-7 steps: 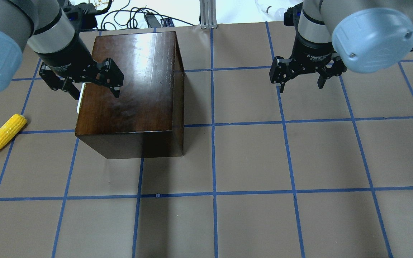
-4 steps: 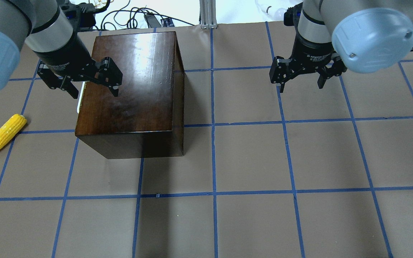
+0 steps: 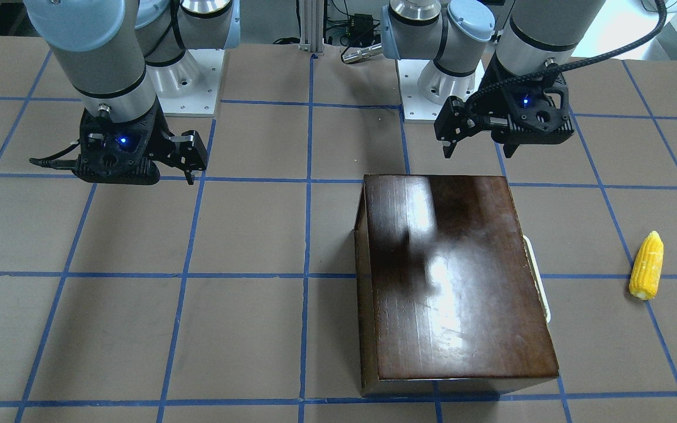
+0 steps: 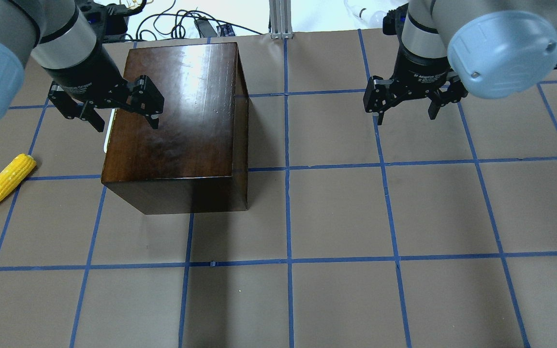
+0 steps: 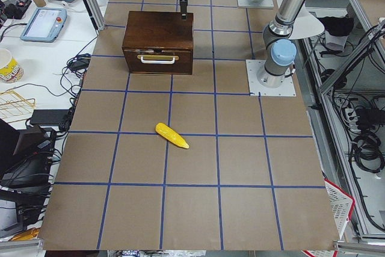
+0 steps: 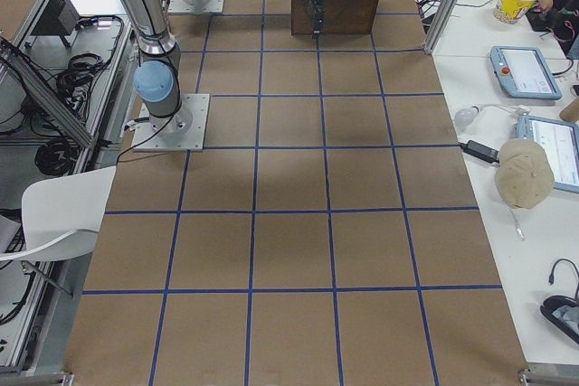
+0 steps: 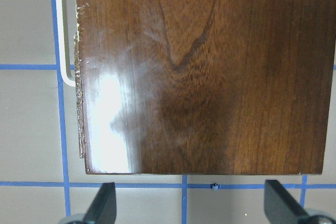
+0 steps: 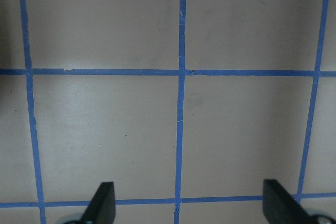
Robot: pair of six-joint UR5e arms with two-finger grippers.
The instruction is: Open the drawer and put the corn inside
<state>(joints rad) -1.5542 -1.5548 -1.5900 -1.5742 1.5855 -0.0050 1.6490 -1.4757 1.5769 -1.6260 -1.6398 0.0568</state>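
The glossy dark brown box (image 4: 177,121) stands on the table, and also shows in the front-facing view (image 3: 456,276). The drawer (image 5: 157,58) is closed, and its cream handle (image 4: 108,130) juts from the box's left side. The corn (image 4: 5,181) lies on the table left of the box, apart from it. My left gripper (image 4: 126,121) is open and empty, hovering above the box's top near the handle edge. In its wrist view the box top (image 7: 210,77) and the handle (image 7: 62,35) show below. My right gripper (image 4: 405,116) is open and empty above bare table, right of the box.
The table (image 4: 356,217) is brown with a blue tape grid. Cables and an aluminium post (image 4: 281,19) sit past the far edge. Side tables with tablets, a cup and other gear (image 6: 525,70) stand beyond the table's long side.
My left gripper has risen slightly, still open above the box. The right gripper, the box and the corn have not moved.
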